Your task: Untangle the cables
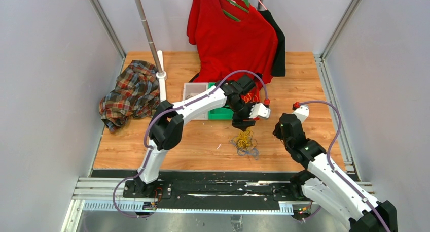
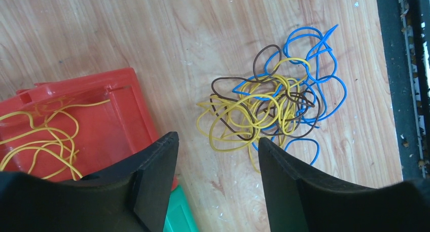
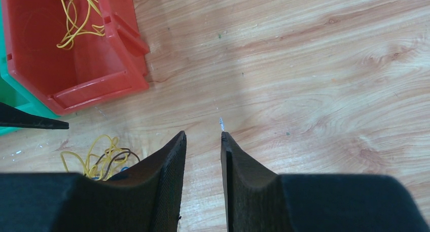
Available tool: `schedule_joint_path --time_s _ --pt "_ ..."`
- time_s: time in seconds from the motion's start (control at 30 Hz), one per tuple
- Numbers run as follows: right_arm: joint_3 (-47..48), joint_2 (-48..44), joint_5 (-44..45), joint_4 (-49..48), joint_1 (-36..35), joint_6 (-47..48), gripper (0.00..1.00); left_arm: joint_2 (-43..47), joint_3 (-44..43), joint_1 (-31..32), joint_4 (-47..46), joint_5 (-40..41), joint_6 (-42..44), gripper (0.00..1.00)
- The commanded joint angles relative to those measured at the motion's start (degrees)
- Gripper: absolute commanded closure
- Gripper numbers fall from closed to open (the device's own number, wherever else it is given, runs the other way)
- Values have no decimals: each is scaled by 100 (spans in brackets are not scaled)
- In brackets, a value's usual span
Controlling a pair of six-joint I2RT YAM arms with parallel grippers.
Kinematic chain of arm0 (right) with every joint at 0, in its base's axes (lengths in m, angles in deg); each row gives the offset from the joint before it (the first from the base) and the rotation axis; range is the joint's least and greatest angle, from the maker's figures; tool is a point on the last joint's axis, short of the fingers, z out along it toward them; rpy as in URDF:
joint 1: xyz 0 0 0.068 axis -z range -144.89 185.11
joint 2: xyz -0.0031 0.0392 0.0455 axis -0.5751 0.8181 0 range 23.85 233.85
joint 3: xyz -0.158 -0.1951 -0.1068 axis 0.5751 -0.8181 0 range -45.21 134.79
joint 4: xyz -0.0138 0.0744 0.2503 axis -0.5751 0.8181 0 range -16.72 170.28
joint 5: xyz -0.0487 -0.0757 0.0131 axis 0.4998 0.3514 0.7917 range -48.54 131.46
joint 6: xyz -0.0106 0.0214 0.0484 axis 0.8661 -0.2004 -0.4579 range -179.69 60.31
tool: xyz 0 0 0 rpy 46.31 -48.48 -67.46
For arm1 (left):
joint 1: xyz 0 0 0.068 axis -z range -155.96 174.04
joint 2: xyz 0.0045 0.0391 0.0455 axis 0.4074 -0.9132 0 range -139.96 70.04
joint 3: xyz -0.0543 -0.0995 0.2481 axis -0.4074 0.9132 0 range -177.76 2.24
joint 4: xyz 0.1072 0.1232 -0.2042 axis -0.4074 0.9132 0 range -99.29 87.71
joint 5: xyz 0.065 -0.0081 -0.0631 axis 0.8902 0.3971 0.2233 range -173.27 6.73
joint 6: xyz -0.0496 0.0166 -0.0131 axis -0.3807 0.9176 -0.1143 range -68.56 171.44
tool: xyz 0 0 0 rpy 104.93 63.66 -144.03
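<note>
cables [image 2: 263, 105] tangled on bench [image 2: 177, 39] near red bin [image 2: 111, 120] | left fingers [image 2: 152, 176] apart above, empty | right fingers [image 3: 167, 181] narrowly apart, empty

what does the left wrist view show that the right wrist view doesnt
Left wrist only: most of the blue cable and the whole tangle, lying on the table just beyond the open left gripper. Right wrist only: the right gripper, slightly open over bare table. Both: the red bin with a yellow cable in it, the green bin beside it, and some of the tangle's yellow and brown loops.
</note>
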Motion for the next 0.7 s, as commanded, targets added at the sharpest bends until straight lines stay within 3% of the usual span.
schedule_joint_path --time_s 0.0,0.23,0.5,0.67 --pt "117 -34 19 34 -66 81 69 -136 -19 -25 9 6 227 38" --pt "128 -63 18 33 -65 59 71 -461 -141 -26 14 -238 80 55" --pt "153 -95 13 4 -64 98 73 -220 -104 -25 22 -167 -268 95" --pt "126 -85 -527 -304 -64 262 69 527 217 -25 18 26 -606 99"
